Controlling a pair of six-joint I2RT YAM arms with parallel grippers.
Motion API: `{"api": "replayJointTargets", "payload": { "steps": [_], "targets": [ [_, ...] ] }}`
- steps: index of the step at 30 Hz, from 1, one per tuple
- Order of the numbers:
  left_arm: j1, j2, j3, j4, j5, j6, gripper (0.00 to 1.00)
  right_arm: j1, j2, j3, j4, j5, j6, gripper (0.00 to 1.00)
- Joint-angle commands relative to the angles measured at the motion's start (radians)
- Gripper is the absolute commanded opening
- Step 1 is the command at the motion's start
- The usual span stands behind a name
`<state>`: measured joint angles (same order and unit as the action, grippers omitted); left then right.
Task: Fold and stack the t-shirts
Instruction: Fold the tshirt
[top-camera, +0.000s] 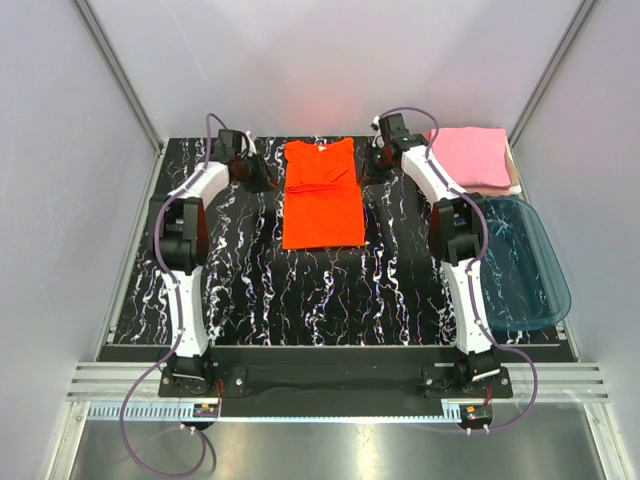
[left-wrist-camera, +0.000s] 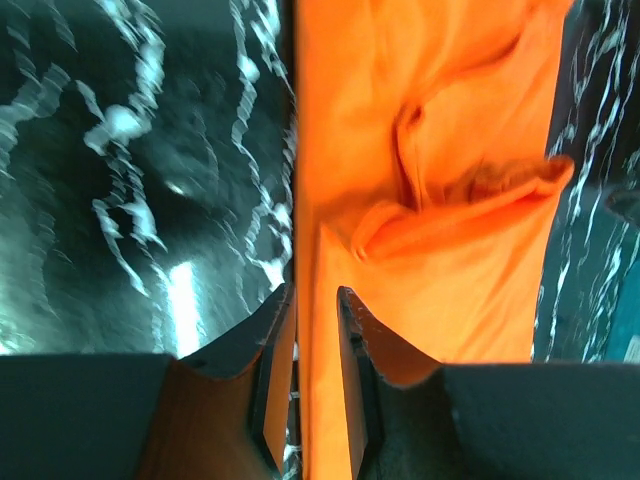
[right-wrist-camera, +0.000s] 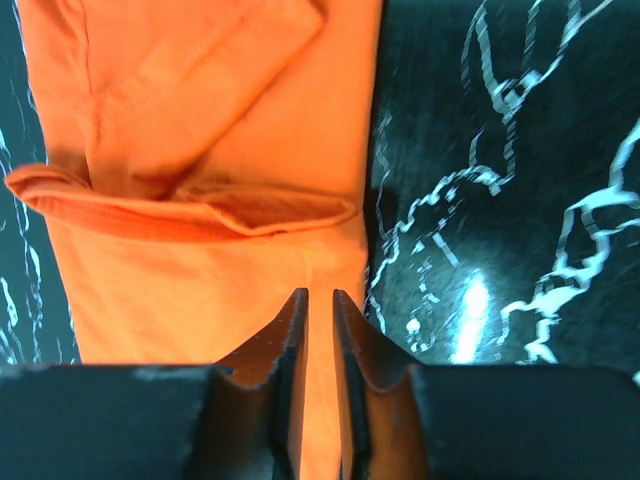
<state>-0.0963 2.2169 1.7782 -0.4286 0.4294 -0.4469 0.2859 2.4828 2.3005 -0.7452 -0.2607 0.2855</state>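
A bright orange-red t-shirt (top-camera: 320, 200) lies flat at the far middle of the table, its sleeves folded inward and a crease across its upper part. My left gripper (top-camera: 268, 182) sits low at the shirt's left edge, and my right gripper (top-camera: 372, 166) at its right edge. In the left wrist view the left gripper (left-wrist-camera: 314, 292) is open by a narrow gap that straddles the edge of the orange shirt (left-wrist-camera: 450, 200). The right gripper (right-wrist-camera: 318, 295) is likewise open a little, over the orange cloth (right-wrist-camera: 200, 150) near its edge. A stack of folded light pink t-shirts (top-camera: 470, 155) rests at the far right corner.
A translucent teal plastic tub (top-camera: 530, 260) stands at the right edge of the black marbled table (top-camera: 300, 300), beside the right arm. White walls and metal frame posts enclose the table on three sides.
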Motion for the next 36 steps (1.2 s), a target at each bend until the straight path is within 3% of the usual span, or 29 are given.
{"api": "replayJointTargets", "payload": {
  "steps": [1, 8, 19, 23, 29, 36],
  "targets": [
    [-0.054, -0.054, -0.025, 0.019, -0.006, 0.045, 0.27, 0.021, -0.061, -0.021, -0.019, -0.063, 0.011, 0.21],
    [-0.069, 0.056, 0.082, 0.021, 0.071, 0.037, 0.26, 0.021, 0.001, 0.019, -0.011, -0.078, 0.011, 0.19],
    [-0.046, 0.249, 0.365, 0.025, 0.058, 0.03, 0.28, 0.018, 0.133, 0.197, -0.016, -0.068, 0.034, 0.22],
    [-0.013, 0.244, 0.411, 0.027, 0.078, 0.008, 0.28, 0.01, 0.108, 0.215, -0.023, -0.045, 0.046, 0.25],
    [-0.008, -0.026, 0.103, -0.004, 0.003, 0.051, 0.34, 0.012, -0.062, 0.031, -0.029, 0.002, 0.052, 0.38],
    [-0.039, -0.36, -0.383, 0.008, 0.023, 0.1, 0.37, 0.01, -0.321, -0.341, -0.014, -0.08, 0.02, 0.42]
  ]
}}
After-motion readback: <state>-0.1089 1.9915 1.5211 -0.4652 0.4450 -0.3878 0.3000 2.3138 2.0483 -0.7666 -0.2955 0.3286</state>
